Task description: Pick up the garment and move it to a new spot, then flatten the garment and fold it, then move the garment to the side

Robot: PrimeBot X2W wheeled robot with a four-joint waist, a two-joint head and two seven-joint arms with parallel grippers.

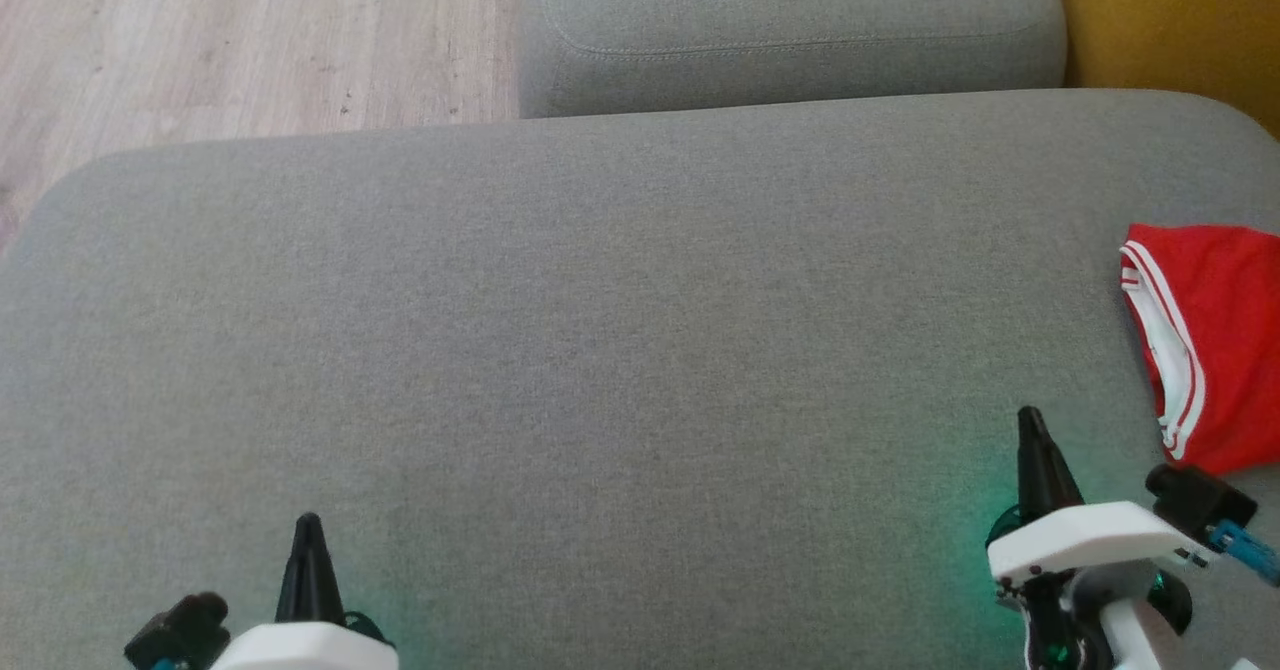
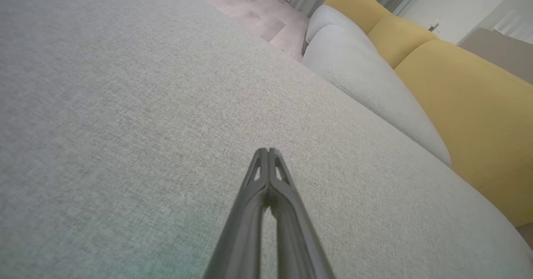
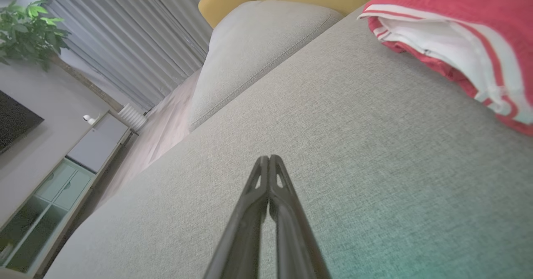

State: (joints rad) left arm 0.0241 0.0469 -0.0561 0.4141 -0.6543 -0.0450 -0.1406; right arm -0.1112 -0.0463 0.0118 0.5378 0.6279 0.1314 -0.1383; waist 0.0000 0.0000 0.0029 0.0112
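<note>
The garment is red with white stripes and a white lining, folded into a compact bundle at the right edge of the grey sofa seat; the right wrist view has the garment at its upper right. My right gripper is shut and empty, hovering over bare cushion just left of and nearer than the bundle, with its fingertips pressed together. Low at the left, my left gripper is also shut with nothing in it, its closed fingertips over plain grey fabric far from the garment.
The wide grey sofa seat spreads across the head view. A second grey cushion lies behind it, yellow upholstery at the far right, wooden floor at the upper left.
</note>
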